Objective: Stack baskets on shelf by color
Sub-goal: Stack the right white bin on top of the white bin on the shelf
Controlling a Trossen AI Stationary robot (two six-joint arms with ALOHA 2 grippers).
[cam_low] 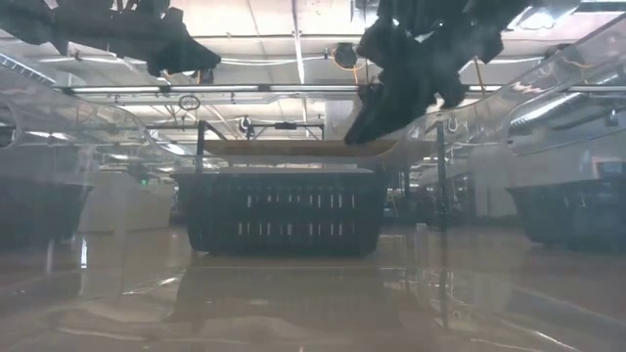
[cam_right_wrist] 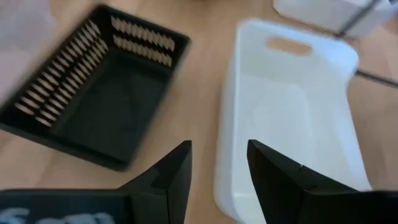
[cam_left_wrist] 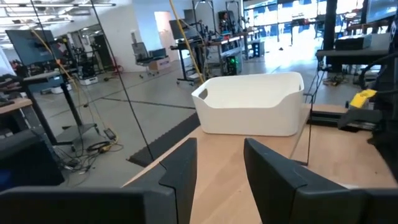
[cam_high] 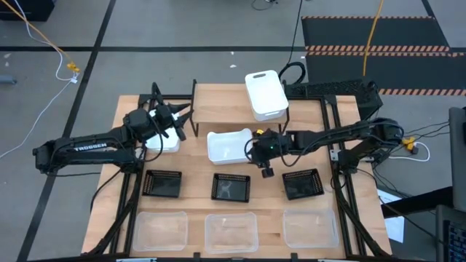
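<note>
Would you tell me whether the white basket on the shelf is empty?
Empty and upright: the high view shows only the bare white floor inside the white basket standing on the shelf.

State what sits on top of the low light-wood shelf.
One opaque white rectangular basket sits at the light-wood shelf's right end. The plank under it is hidden.

Right gripper (cam_right_wrist: 219, 163) above two baskets on the wood table (cam_right_wrist: 202, 68)

Its two dark fingers (cam_right_wrist: 171, 171) stand parted over the near rim of a white basket (cam_right_wrist: 289, 106); a black mesh basket (cam_right_wrist: 99, 93) lies just beside it.
</note>
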